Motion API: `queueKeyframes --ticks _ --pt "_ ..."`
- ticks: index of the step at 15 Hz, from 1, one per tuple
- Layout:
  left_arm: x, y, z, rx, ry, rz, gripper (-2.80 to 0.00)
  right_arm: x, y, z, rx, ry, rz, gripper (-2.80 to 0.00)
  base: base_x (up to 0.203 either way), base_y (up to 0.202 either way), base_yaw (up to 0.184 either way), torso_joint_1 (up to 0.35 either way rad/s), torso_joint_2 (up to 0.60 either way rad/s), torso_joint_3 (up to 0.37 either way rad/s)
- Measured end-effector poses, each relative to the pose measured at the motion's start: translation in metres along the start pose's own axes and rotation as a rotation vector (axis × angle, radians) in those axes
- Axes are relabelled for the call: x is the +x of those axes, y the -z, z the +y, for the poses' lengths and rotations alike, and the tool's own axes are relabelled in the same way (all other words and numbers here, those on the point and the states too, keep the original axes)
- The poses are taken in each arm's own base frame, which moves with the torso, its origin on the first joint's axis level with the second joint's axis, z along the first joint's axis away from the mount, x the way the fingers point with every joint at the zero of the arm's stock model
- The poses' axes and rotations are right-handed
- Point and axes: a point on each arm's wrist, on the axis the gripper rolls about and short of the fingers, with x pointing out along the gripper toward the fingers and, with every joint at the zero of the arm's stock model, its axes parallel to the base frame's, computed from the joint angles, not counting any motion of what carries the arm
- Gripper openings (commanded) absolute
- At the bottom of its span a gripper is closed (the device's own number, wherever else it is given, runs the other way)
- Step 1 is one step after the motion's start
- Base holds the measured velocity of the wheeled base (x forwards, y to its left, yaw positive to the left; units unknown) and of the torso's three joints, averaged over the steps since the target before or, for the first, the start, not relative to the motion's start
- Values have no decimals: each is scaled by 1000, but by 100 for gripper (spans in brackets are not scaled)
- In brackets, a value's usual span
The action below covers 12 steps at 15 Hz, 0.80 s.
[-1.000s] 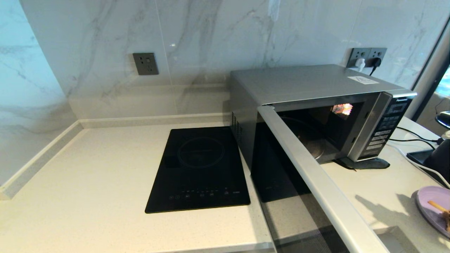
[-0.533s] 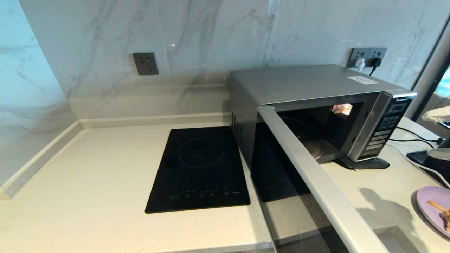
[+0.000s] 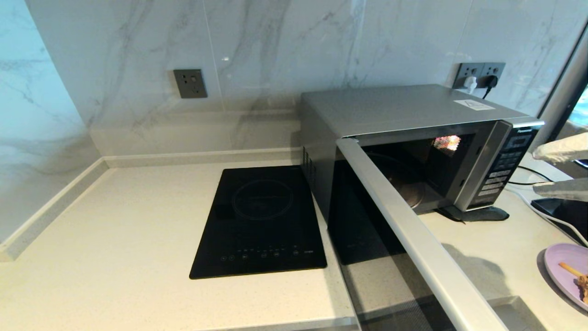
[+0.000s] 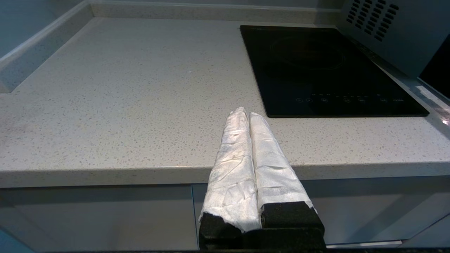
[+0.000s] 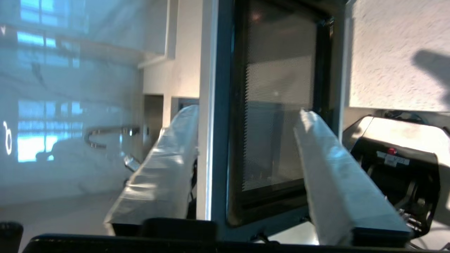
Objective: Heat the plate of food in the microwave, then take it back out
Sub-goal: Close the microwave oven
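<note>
The microwave (image 3: 413, 119) is the thing to steer by, sitting on the pale counter (image 3: 115, 220) against the marble wall. Its door (image 3: 413, 248) swings wide out toward the counter's front edge, and the lit chamber holds only the round turntable (image 3: 404, 188); no plate is in there.

Nearest the front, off to the right of the microwave and in front of its button panel, the plate (image 3: 562, 266) lies on the counter at the edge of sight, purple, with an orange stick and some brown crumbly bits on it.

Above and behind the plate, level with the button panel and just to its right, the right gripper (image 3: 558, 171) reaches in toward the microwave. Its two white-wrapped fingers (image 5: 165, 172) stand well apart, about half spread, with nothing between them and touching nothing. From its own wrist, the mesh inner side of the door shows between them.

Left of the microwave lies a black hob (image 3: 262, 220). In front of it, off the counter's edge, the left gripper (image 4: 245, 116) hangs parked, fingers pressed together, empty.
</note>
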Motion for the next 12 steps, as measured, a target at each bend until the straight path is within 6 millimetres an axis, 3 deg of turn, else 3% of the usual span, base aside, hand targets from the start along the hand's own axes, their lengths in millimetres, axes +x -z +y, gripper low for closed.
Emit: queueKeyframes --ticks 3,8,12 --pt "0 0 0 0 0 0 -280 8 5 14 -47 -41 68 -280 0 0 0 0 0 0" --pt "0 0 0 -1 0 0 -280 14 11 59 -100 -41 200 -280 0 0 0 0 0 0" --pt "0 0 0 0 0 0 -280 31 13 92 -60 13 200 -280 0 0 0 0 0 0"
